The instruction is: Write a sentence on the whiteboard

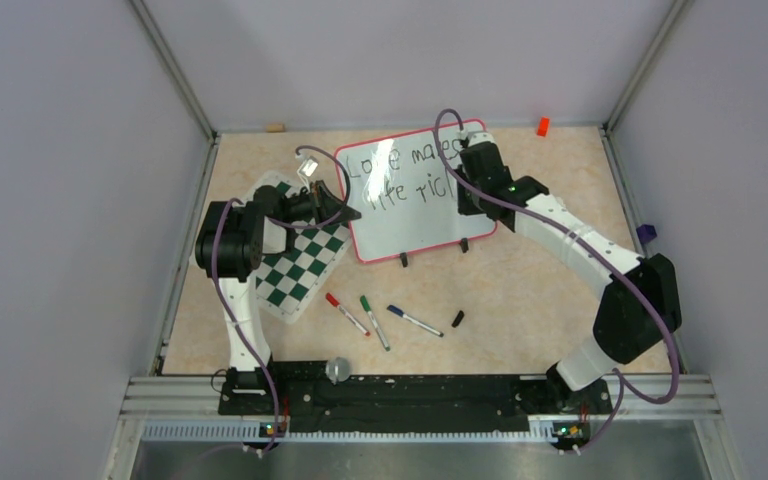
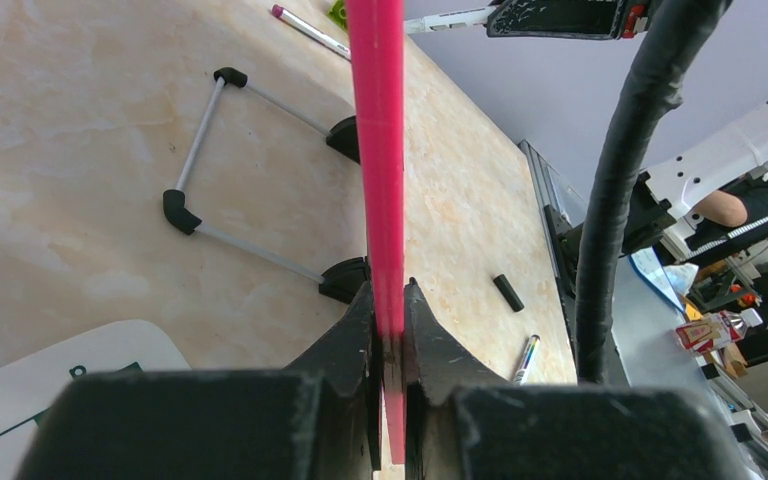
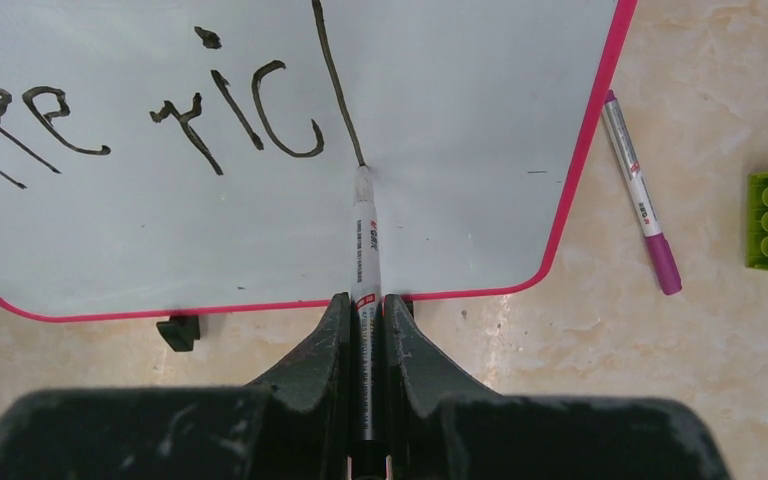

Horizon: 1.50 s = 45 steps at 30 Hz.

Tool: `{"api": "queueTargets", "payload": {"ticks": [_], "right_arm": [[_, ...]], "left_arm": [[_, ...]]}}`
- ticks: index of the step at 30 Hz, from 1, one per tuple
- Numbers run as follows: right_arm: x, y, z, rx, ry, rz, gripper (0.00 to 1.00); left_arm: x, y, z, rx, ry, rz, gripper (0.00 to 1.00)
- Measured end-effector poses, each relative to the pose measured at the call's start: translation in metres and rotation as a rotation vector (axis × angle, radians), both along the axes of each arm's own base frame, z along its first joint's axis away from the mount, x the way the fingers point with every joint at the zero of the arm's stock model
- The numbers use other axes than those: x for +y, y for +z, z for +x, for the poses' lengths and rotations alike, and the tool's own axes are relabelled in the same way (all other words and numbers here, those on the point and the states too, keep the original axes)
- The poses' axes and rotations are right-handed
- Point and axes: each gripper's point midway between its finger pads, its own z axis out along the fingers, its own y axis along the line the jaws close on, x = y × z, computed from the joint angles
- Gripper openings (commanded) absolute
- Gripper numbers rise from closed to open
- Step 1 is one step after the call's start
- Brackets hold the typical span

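Near the bench's front edge lie three loose markers point(image 1: 375, 322) and a black cap point(image 1: 457, 319). Farther back, by the middle of the far edge, sits the whiteboard point(image 1: 415, 220). The left jaws are clamped tight on its red frame. The right jaws are closed on a black marker point(image 3: 365, 240), its tip touching the board just after "ric" of the sentence point(image 3: 230, 110).

Three markers point(image 1: 374, 321) and a cap point(image 1: 457, 319) litter the table point(image 1: 540, 290) before the whiteboard point(image 1: 410, 215).

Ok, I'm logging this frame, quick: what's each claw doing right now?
Left claw: closed on the red edge of the whiteboard.
Right claw: closed on the marker, tip touching the whiteboard.
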Motion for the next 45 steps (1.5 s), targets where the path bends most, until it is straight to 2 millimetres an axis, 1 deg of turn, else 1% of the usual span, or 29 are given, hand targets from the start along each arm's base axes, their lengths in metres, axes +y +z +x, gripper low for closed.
{"api": "queueTargets", "payload": {"ticks": [5, 14, 18, 31, 39, 45], "right_arm": [[0.001, 0.003, 0.001, 0.001, 0.002, -0.003, 0.0], [0.008, 0.022, 0.017, -0.036, 0.016, -0.005, 0.0], [0.009, 0.027, 0.021, -0.051, 0.019, -0.007, 0.0], [0.004, 0.027, 0.023, -0.056, 0.007, -0.023, 0.0], [0.004, 0.027, 0.023, -0.057, 0.005, -0.021, 0.0], [0.001, 0.021, 0.02, -0.055, -0.003, -0.019, 0.0]], "left_arm": [[0.0, 0.0, 0.0, -0.002, -0.001, 0.0, 0.0], [0.0, 0.0, 0.0, -0.001, -0.001, 0.0, 0.0], [0.0, 0.0, 0.0, -0.001, -0.001, 0.0, 0.0], [0.0, 0.0, 0.0, -0.001, -0.001, 0.0, 0.0], [0.0, 0.0, -0.001, 0.002, 0.003, -0.001, 0.0], [0.0, 0.0, -0.001, 0.002, 0.003, -0.001, 0.0]]}}
